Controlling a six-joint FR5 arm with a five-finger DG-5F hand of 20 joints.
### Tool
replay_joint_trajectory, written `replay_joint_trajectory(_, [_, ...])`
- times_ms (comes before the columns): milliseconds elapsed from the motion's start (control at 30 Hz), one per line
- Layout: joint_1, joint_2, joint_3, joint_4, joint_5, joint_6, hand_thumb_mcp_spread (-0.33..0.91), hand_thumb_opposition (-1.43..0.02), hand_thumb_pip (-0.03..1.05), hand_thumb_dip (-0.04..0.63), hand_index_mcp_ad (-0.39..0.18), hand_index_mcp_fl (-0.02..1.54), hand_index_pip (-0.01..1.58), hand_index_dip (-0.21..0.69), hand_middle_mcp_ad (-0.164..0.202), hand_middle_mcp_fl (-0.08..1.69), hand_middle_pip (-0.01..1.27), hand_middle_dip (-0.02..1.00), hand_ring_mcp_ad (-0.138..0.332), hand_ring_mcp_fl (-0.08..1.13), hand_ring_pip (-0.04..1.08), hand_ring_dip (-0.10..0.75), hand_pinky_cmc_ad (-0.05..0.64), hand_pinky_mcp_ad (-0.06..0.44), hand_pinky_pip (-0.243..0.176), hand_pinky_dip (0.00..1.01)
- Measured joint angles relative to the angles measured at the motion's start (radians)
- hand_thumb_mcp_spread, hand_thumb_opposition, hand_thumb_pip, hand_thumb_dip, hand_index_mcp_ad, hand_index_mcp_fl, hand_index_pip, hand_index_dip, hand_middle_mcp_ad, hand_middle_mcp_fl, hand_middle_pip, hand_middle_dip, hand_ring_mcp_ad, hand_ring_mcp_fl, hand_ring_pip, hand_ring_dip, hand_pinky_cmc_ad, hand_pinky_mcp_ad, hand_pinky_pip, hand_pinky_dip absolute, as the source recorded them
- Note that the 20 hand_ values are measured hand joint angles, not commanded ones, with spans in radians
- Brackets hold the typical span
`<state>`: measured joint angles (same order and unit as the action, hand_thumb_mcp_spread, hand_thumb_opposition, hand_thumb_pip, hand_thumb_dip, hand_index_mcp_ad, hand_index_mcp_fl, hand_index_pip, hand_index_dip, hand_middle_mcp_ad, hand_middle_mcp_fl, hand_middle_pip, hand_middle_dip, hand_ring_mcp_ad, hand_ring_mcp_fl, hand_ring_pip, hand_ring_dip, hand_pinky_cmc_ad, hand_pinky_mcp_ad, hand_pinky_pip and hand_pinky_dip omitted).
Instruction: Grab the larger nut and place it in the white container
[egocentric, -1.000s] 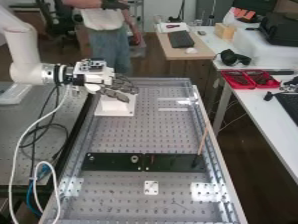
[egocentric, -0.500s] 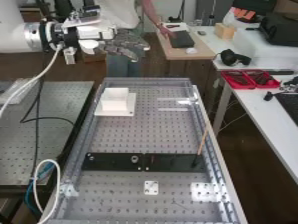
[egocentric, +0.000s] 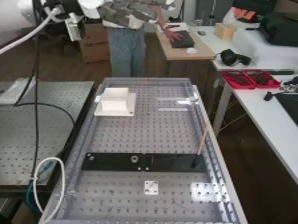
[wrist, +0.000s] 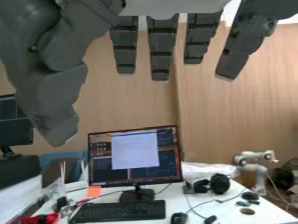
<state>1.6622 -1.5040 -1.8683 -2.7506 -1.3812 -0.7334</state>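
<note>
At the top of the high view the hand (egocentric: 130, 14) is high up, beyond the bench's far end, with relaxed, extended fingers. The wrist view has the hand (wrist: 161, 50) with its fingers straight and spread and nothing between them and the thumb. The white container (egocentric: 115, 106) stands on its base plate near the bench's far left corner; what it holds inside cannot be made out. On the black bar (egocentric: 169, 162) stand the smaller nut (egocentric: 91, 158) and the bearing (egocentric: 134, 159), with bare bar between them.
A thin wooden stick (egocentric: 202, 142) stands tilted at the bar's right end. A small white plate (egocentric: 151, 188) lies nearer on the perforated bench (egocentric: 126, 135). White cables hang left of the bench. A person stands behind it, beside a side table (egocentric: 174, 59).
The hand has risen from above the white container and moved farther up and slightly right, uncovering the container. The parts on the bar have not moved.
</note>
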Motion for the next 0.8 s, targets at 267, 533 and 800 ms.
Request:
replay_joint_trajectory(267, [-0.043, -0.035, 0.044, -0.018, 0.017, -0.001, 0.26, -0.76, 0.58, 0.218, -0.103, 0.18, 0.13, 0.079, 0.058, 0.2, 0.11, 0.2, 0.134, 0.02, 0.1, 0.056, 0.332, 0.265, -0.058, 0.4])
replay_joint_trajectory(533, [-0.074, -0.067, 0.078, -0.04, -0.009, 0.005, 0.25, -0.76, 0.58, 0.222, -0.103, 0.17, 0.12, 0.063, 0.058, 0.2, 0.11, 0.2, 0.134, 0.02, 0.1, 0.056, 0.335, 0.265, -0.058, 0.4])
replay_joint_trajectory(800, [-0.088, -0.076, 0.091, -0.05, -0.029, 0.008, 0.24, -0.76, 0.58, 0.222, -0.103, 0.17, 0.11, 0.047, 0.058, 0.2, 0.11, 0.2, 0.134, 0.02, 0.1, 0.056, 0.335, 0.265, -0.061, 0.37])
